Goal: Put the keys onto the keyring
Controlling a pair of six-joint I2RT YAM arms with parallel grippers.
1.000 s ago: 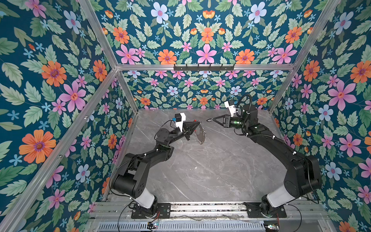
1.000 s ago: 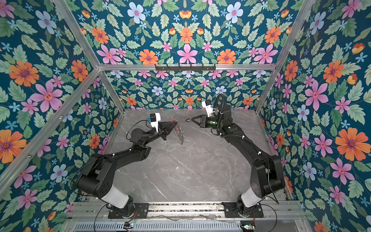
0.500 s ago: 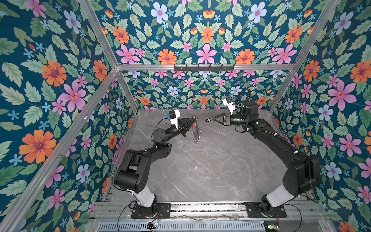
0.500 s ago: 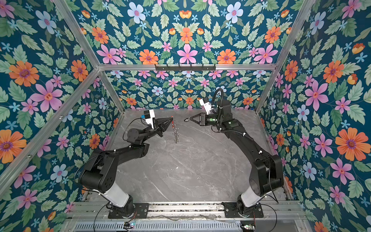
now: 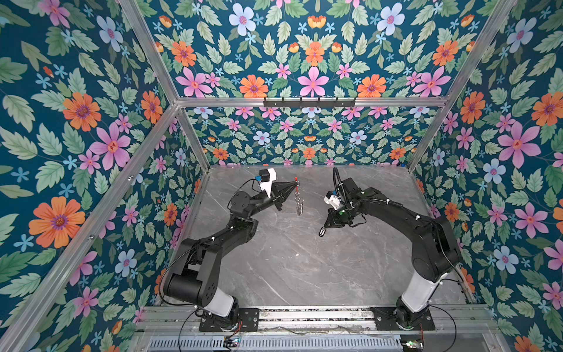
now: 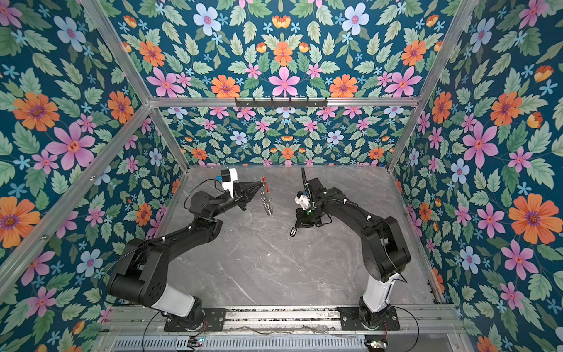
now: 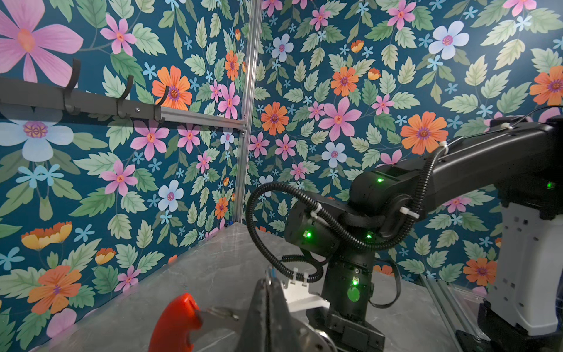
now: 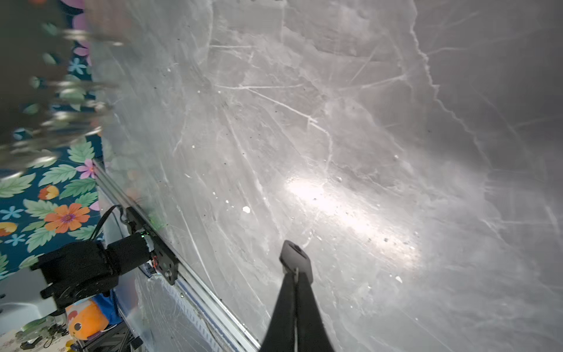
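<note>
The small black oblong key tag (image 8: 295, 254) sticks out past the tips of my right gripper (image 8: 295, 275). The jaws are pressed tight on it. In a top view the tag hangs low over the grey marble desk (image 5: 289, 268). It is about halfway between the left and right edges, in the far half. I cannot tell if it touches the desk.

The big flat grey keyring with little silver loops on its rim (image 5: 299, 202) is up in the air. It is nearer the far edge and a bit left of the tag, and the two do not touch. It hangs on its edge, so it looks thin to me. My left gripper (image 5: 294, 185) is pinched tight on its top, right by the red curved piece (image 5: 295, 179). From the left wrist camera I see the red piece just beside the closed fingers (image 7: 259, 311).
</note>
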